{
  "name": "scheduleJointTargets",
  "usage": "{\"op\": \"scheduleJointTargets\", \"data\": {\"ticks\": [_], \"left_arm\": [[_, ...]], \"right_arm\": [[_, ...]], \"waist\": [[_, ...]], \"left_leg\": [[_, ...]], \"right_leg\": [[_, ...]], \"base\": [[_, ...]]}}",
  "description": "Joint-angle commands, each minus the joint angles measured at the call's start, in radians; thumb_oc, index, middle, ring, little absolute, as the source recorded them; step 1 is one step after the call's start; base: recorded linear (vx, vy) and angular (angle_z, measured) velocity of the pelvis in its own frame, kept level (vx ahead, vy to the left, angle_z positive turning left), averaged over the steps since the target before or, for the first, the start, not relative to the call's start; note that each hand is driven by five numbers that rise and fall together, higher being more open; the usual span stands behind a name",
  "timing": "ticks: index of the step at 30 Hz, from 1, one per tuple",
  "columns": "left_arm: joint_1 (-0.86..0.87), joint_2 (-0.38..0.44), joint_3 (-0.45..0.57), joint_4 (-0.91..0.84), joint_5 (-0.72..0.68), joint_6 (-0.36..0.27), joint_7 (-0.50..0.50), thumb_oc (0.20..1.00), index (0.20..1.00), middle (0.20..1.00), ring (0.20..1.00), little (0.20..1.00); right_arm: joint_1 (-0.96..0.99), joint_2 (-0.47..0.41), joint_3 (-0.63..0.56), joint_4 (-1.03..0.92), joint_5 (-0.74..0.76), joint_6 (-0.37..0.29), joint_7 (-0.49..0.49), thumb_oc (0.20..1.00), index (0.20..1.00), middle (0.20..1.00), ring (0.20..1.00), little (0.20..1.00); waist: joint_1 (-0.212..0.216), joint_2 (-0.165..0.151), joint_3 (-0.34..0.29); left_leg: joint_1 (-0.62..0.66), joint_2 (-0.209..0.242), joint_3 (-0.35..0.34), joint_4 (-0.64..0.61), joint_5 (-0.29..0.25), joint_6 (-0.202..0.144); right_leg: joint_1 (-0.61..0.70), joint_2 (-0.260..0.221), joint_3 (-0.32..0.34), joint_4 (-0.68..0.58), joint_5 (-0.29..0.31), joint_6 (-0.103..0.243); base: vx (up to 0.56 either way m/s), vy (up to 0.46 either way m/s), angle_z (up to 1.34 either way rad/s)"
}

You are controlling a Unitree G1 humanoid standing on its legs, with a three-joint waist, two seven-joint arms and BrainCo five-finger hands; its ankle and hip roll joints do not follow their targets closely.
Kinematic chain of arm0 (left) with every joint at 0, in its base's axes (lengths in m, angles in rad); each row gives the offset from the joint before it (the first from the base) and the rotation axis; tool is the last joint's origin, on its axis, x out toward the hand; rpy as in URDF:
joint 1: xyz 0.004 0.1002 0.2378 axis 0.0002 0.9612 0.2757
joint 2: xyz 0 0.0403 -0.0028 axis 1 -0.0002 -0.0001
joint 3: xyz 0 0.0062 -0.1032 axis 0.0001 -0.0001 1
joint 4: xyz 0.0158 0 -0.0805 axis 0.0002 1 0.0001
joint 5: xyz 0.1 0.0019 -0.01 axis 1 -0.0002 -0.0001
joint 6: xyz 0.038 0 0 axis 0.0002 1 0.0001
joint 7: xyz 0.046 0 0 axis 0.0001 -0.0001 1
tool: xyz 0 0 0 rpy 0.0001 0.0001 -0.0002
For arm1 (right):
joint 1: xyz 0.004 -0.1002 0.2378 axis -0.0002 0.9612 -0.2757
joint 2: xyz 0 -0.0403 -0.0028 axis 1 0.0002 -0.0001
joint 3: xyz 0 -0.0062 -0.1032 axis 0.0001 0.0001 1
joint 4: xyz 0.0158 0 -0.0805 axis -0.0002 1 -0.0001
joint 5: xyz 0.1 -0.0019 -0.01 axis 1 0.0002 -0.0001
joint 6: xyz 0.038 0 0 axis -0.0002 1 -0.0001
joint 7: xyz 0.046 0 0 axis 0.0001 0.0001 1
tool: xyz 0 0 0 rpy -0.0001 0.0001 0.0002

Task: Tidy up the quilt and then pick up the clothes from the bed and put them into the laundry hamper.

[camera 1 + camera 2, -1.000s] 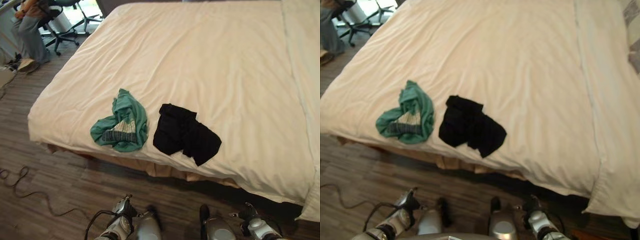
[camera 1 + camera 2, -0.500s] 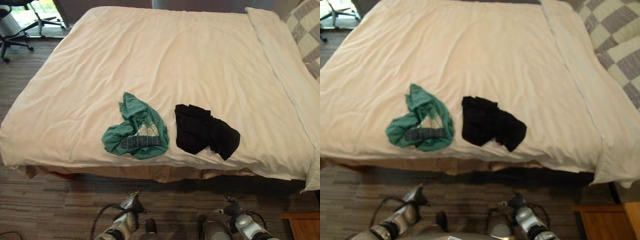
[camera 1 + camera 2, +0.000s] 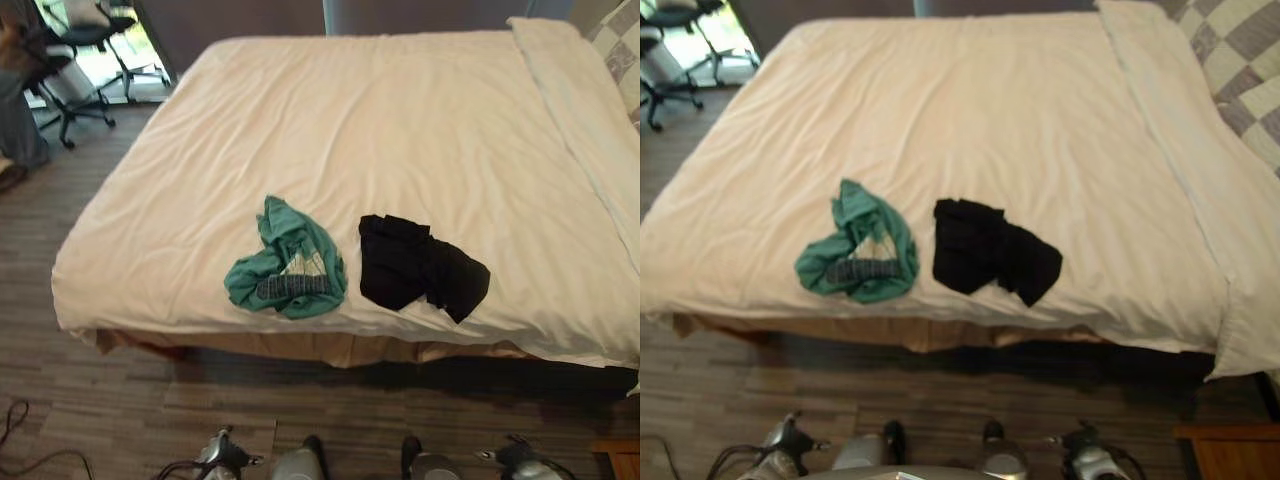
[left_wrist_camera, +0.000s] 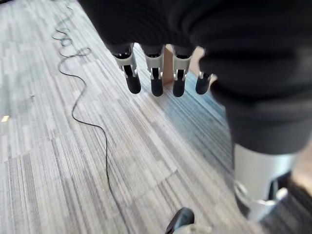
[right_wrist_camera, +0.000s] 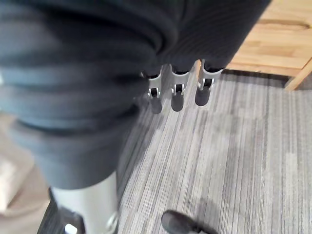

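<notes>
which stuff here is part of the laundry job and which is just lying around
For the job:
- cream quilt
- green garment
- black garment
- left robot hand, right robot hand, both open and empty

Just lying about:
- office chair
- checked pillow
- wooden furniture

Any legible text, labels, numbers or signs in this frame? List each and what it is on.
None can be read.
Green shirt: has a pale printed patch with a dark band, too blurred to tell whether it holds lettering.
Black garment, quilt: no print visible.
</notes>
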Motion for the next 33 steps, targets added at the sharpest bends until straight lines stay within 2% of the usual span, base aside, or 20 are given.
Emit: {"op": "scheduleJointTargets", "data": {"ticks": [1,3,4,5,8,13,14,15,18,19,20,21,22,25,26,27,32,33], "left_arm": [[-0.046,0.116,0.058,-0.027,-0.041,-0.008,0.079,1.000,1.000,1.000,1.000,1.000],[-0.044,0.205,0.102,-0.115,-0.038,-0.025,0.114,1.000,1.000,1.000,1.000,1.000],[-0.054,0.304,0.143,-0.241,-0.023,-0.044,0.157,1.000,1.000,1.000,1.000,1.000],[-0.053,0.304,0.144,-0.242,-0.023,-0.043,0.157,1.000,1.000,1.000,1.000,1.000],[-0.086,0.443,0.208,-0.518,-0.033,-0.096,0.205,1.000,1.000,1.000,1.000,1.000],[-0.157,0.511,0.245,-0.795,-0.057,-0.164,0.223,1.000,1.000,1.000,1.000,1.000],[-0.157,0.511,0.246,-0.795,-0.057,-0.164,0.223,1.000,1.000,1.000,1.000,1.000],[-0.208,0.514,0.213,-0.834,-0.069,-0.182,0.217,1.000,1.000,1.000,1.000,1.000],[-0.335,0.508,0.108,-0.819,-0.079,-0.172,0.174,1.000,1.000,1.000,1.000,1.000],[-0.378,0.504,0.062,-0.803,-0.071,-0.164,0.160,1.000,1.000,1.000,1.000,1.000],[-0.383,0.504,0.061,-0.799,-0.071,-0.165,0.161,1.000,1.000,1.000,1.000,1.000],[-0.446,0.487,-0.015,-0.762,-0.040,-0.138,0.134,1.000,1.000,1.000,1.000,1.000],[-0.451,0.486,-0.016,-0.757,-0.040,-0.138,0.135,1.000,1.000,1.000,1.000,1.000],[-0.568,0.409,-0.138,-0.633,0.021,-0.087,0.101,1.000,1.000,1.000,1.000,1.000],[-0.569,0.409,-0.138,-0.632,0.021,-0.087,0.101,1.000,1.000,1.000,1.000,1.000],[-0.601,0.350,-0.173,-0.560,0.048,-0.065,0.088,1.000,1.000,1.000,1.000,1.000],[-0.629,0.215,-0.237,-0.382,0.106,-0.025,0.047,1.000,1.000,1.000,1.000,1.000],[-0.632,0.212,-0.238,-0.379,0.106,-0.027,0.048,0.881,0.881,0.881,0.881,0.881]], "right_arm": [[0.000,-0.039,-0.042,-0.097,0.013,-0.016,-0.048,1.000,1.000,1.000,1.000,1.000],[0.070,-0.100,-0.101,-0.280,-0.018,-0.037,-0.073,1.000,1.000,1.000,1.000,1.000],[0.107,-0.168,-0.137,-0.422,-0.060,-0.060,-0.095,1.000,1.000,1.000,1.000,1.000],[0.108,-0.168,-0.137,-0.424,-0.060,-0.059,-0.095,1.000,1.000,1.000,1.000,1.000],[0.116,-0.305,-0.181,-0.669,-0.168,-0.084,-0.109,1.000,1.000,1.000,1.000,1.000],[0.065,-0.440,-0.217,-0.871,-0.303,-0.088,-0.143,1.000,1.000,1.000,1.000,1.000],[0.065,-0.440,-0.217,-0.871,-0.303,-0.088,-0.143,1.000,1.000,1.000,1.000,1.000],[-0.002,-0.490,-0.187,-0.920,-0.334,-0.096,-0.147,1.000,1.000,1.000,1.000,1.000],[-0.167,-0.533,-0.081,-0.953,-0.350,-0.095,-0.133,1.000,1.000,1.000,1.000,1.000],[-0.223,-0.537,-0.043,-0.959,-0.352,-0.093,-0.130,1.000,1.000,1.000,1.000,1.000],[-0.228,-0.537,-0.041,-0.956,-0.351,-0.094,-0.131,1.000,1.000,1.000,1.000,1.000],[-0.321,-0.530,0.026,-0.981,-0.374,-0.086,-0.124,1.000,1.000,1.000,1.000,1.000],[-0.326,-0.530,0.028,-0.979,-0.374,-0.086,-0.125,1.000,1.000,1.000,1.000,1.000],[-0.434,-0.492,0.117,-0.999,-0.389,-0.081,-0.122,1.000,1.000,1.000,1.000,1.000],[-0.434,-0.492,0.117,-0.999,-0.389,-0.081,-0.122,1.000,1.000,1.000,1.000,1.000],[-0.446,-0.475,0.139,-1.004,-0.393,-0.078,-0.120,1.000,1.000,1.000,1.000,1.000],[-0.435,-0.457,0.149,-1.032,-0.393,-0.078,-0.111,1.000,1.000,1.000,1.000,1.000],[-0.435,-0.458,0.149,-1.032,-0.393,-0.078,-0.111,1.000,1.000,1.000,1.000,1.000]], "waist": [[-0.022,0.001,0.023],[-0.046,0.011,0.006],[-0.060,0.016,-0.003],[-0.060,0.016,-0.005],[-0.062,0.015,-0.005],[-0.057,0.008,-0.009],[-0.057,0.008,-0.010],[-0.052,0.005,-0.007],[-0.049,0.006,0.006],[-0.050,0.008,0.016],[-0.049,0.008,0.014],[-0.052,0.012,0.034],[-0.051,0.013,0.033],[-0.058,0.013,0.059],[-0.058,0.013,0.058],[-0.063,0.008,0.070],[-0.071,0.004,0.098],[-0.070,0.005,0.098]], "left_leg": [[0.073,-0.012,0.032,-0.135,-0.066,0.031],[0.123,-0.012,0.064,-0.201,-0.050,0.028],[0.146,-0.021,0.077,-0.213,-0.060,0.028],[0.143,-0.021,0.077,-0.213,-0.058,0.028],[0.152,-0.033,0.080,-0.213,-0.075,0.031],[0.151,-0.044,0.089,-0.213,-0.087,0.037],[0.150,-0.044,0.090,-0.213,-0.087,0.037],[0.149,-0.048,0.087,-0.213,-0.090,0.038],[0.121,-0.050,0.086,-0.213,-0.083,0.041],[0.109,-0.051,0.086,-0.213,-0.078,0.041],[0.102,-0.050,0.087,-0.213,-0.073,0.042],[0.075,-0.050,0.091,-0.213,-0.065,0.043],[0.072,-0.050,0.092,-0.213,-0.065,0.043],[0.018,-0.045,0.104,-0.213,-0.048,0.042],[0.017,-0.045,0.104,-0.213,-0.048,0.042],[0.002,-0.038,0.107,-0.213,-0.041,0.039],[-0.016,-0.026,0.110,-0.213,-0.030,0.032],[-0.016,-0.026,0.110,-0.213,-0.030,0.032]], "right_leg": [[-0.003,-0.016,-0.013,-0.056,-0.066,0.081],[-0.003,-0.024,-0.018,-0.050,-0.052,0.094],[-0.003,-0.037,-0.020,-0.046,-0.040,0.112],[-0.006,-0.036,-0.019,-0.047,-0.037,0.111],[-0.010,-0.060,-0.018,-0.045,-0.023,0.132],[-0.013,-0.084,-0.017,-0.060,-0.005,0.146],[-0.014,-0.084,-0.017,-0.061,-0.005,0.146],[-0.015,-0.091,-0.017,-0.065,-0.003,0.151],[-0.047,-0.098,-0.008,-0.070,0.012,0.154],[-0.062,-0.099,-0.004,-0.071,0.017,0.155],[-0.070,-0.099,-0.003,-0.072,0.022,0.153],[-0.100,-0.099,0.006,-0.076,0.032,0.155],[-0.104,-0.099,0.007,-0.075,0.033,0.155],[-0.165,-0.095,0.015,-0.079,0.050,0.158],[-0.166,-0.095,0.015,-0.079,0.050,0.158],[-0.182,-0.091,0.013,-0.080,0.053,0.157],[-0.205,-0.086,0.009,-0.075,0.056,0.154],[-0.205,-0.086,0.009,-0.075,0.056,0.154]], "base": [[0.12,0.170,-0.12],[0.11,0.155,-0.07],[0.09,0.123,0.03],[0.08,0.104,0.02],[0.04,0.084,-0.01],[0.03,0.023,0.00],[0.05,-0.004,0.05],[0.00,0.000,0.00],[-0.03,0.000,-0.01],[-0.06,0.000,-0.05],[-0.09,0.012,-0.08],[-0.07,0.007,-0.03],[-0.10,0.017,-0.07],[-0.07,-0.004,-0.05],[-0.05,-0.023,-0.09],[-0.03,-0.028,-0.11],[-0.02,-0.027,-0.09],[0.00,0.000,0.00]]}}
